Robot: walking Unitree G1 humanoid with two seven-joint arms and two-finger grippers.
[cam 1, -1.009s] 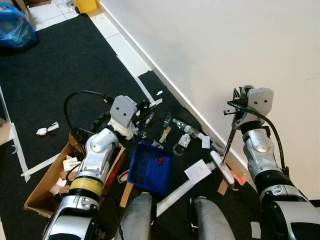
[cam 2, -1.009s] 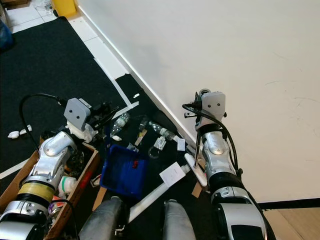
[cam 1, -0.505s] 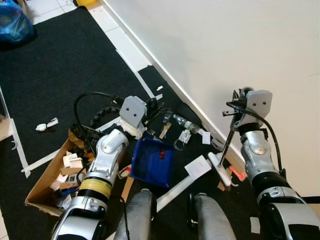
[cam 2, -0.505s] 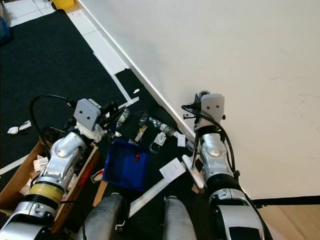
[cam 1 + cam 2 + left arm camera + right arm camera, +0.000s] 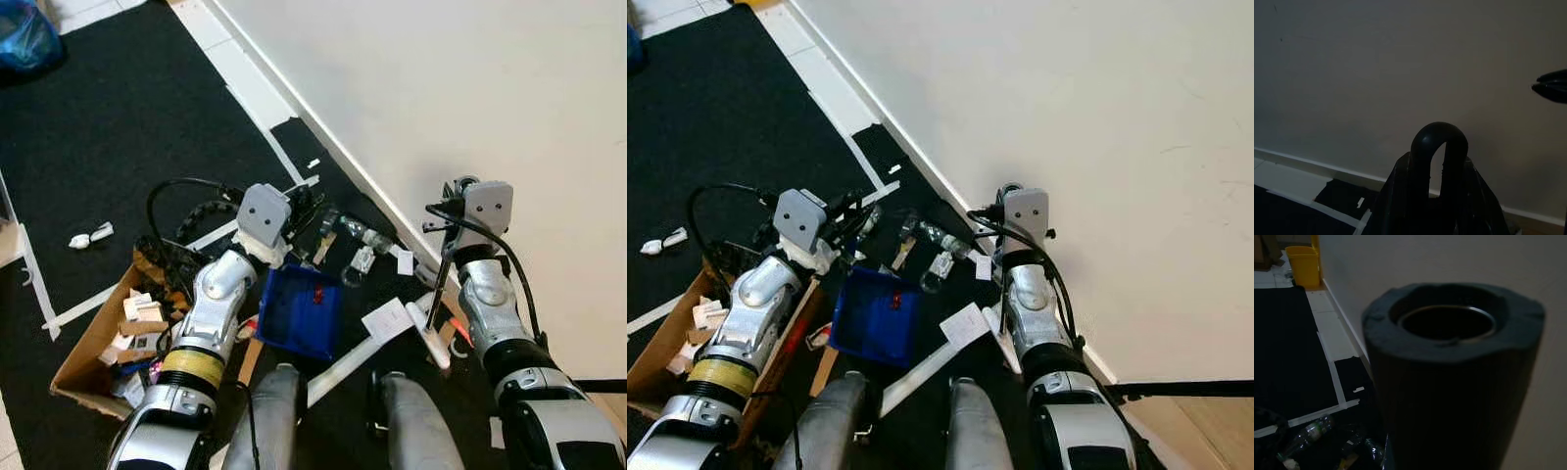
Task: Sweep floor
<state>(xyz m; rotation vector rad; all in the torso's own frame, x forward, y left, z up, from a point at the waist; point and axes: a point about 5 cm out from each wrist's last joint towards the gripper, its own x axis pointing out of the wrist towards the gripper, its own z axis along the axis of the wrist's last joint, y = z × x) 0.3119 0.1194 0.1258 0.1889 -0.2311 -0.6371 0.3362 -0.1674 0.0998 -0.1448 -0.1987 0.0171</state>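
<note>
At the left edge of the left eye view, a cardboard box [image 5: 98,348] of scraps sits on the black carpet [image 5: 98,127]. Just right of it, the left gripper [image 5: 299,211] is closed on the black looped handle [image 5: 1439,147] of a blue dustpan [image 5: 297,313], which lies on the floor at lower centre with a small red scrap inside. Above and right of the dustpan, litter lies along the white wall [image 5: 441,88]: a plastic bottle [image 5: 364,235], a wrapper [image 5: 362,260] and white paper pieces [image 5: 388,319]. At centre right, the right gripper [image 5: 453,227] grips a black broom pole [image 5: 1449,382]; its white broom head [image 5: 428,333] rests on the floor near the skirting.
</note>
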